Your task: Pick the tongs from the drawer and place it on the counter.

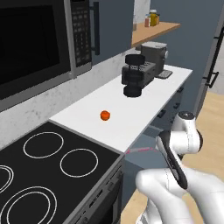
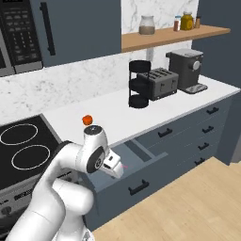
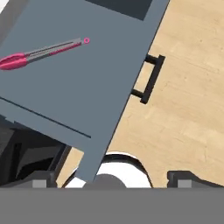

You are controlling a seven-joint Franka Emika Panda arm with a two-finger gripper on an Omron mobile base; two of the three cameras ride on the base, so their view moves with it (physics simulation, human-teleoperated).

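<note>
Tongs [image 3: 41, 52] lie in drawer [image 3: 87, 83] (open)

The arm is made of glossy white rounded shells, fat and tube-like, joined by dark grey to black rings and bands at the joints. A round white cap with a small dark centre closes one joint housing. Close to the hand, a flat white wrist block carries a small dark patch. The gripper [image 3: 111, 177] ends in two small, dark, blocky finger tips [image 3: 188, 178].
</note>
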